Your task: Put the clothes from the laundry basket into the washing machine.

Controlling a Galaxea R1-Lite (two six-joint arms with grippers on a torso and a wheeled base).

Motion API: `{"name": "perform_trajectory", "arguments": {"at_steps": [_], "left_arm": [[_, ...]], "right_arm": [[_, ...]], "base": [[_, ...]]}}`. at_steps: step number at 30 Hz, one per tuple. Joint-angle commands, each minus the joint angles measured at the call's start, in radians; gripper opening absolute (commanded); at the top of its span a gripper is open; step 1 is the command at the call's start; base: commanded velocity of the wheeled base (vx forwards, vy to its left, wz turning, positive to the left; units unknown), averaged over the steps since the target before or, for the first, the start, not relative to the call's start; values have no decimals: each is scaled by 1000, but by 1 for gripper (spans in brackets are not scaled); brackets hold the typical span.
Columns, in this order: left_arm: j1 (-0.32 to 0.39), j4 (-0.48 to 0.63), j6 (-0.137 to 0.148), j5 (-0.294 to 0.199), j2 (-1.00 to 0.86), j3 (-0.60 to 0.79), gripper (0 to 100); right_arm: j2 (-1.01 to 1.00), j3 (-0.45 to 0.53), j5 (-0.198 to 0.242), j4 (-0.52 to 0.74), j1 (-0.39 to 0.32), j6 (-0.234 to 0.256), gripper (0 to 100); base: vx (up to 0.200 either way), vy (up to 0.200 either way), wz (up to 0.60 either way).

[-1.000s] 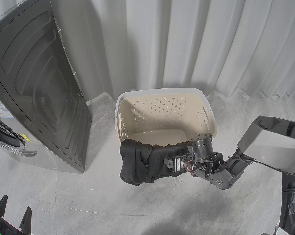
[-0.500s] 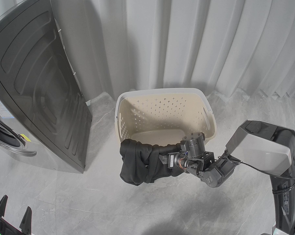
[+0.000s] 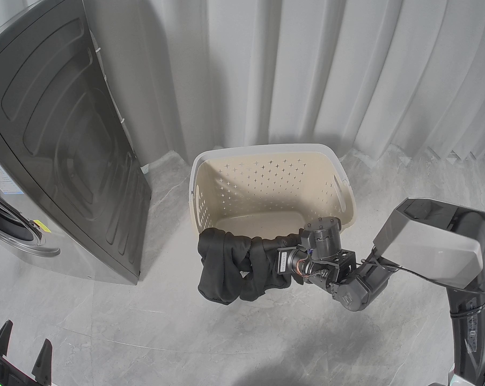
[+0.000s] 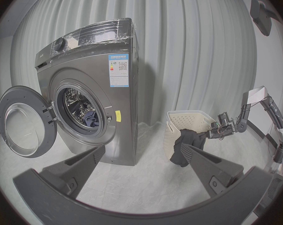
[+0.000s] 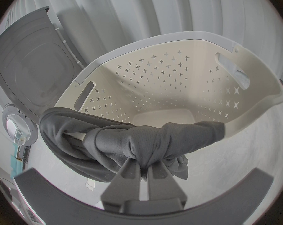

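Note:
A black garment [image 3: 229, 266] hangs over the near rim of the beige laundry basket [image 3: 264, 150], which holds nothing else. My right gripper [image 3: 273, 262] is at that rim, shut on a bunched fold of the garment [image 5: 138, 141]; its two fingers [image 5: 126, 175] pinch the cloth between them. The grey washing machine [image 4: 94, 78] stands left of the basket with its round door [image 4: 25, 122] swung open and a dark cloth [image 4: 90, 119] lying in the drum. My left gripper [image 3: 25, 339] is low at the near left, open and holding nothing.
White curtains [image 3: 307, 54] hang behind the basket and machine. The machine's side panel [image 3: 65, 135] stands close to the basket's left. Bare grey floor [image 3: 162, 323] lies between my left gripper and the basket.
My right arm moved left along the basket's front rim. The garment, still spread along the rim, now has a fold pinched in the gripper.

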Motion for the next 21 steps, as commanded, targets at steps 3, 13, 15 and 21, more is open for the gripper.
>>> {"name": "perform_trajectory", "arguments": {"at_steps": [3, 13, 15, 21], "left_arm": [[0, 0, -2, -1, -12, 16, 100], [0, -2, 6, 0, -12, 15, 100], [0, -2, 12, -1, -12, 18, 100], [3, 1, 52, -4, -13, 18, 100]], "right_arm": [[-245, 187, 12, -20, 6, -1, 0], [-782, 529, 119, -16, 15, -24, 0], [-890, 575, 157, -10, 15, -35, 0], [-1149, 652, 176, 38, 86, -41, 0]], "base": [[0, 0, 0], [0, 0, 0], [0, 0, 0], [0, 0, 0]]}}
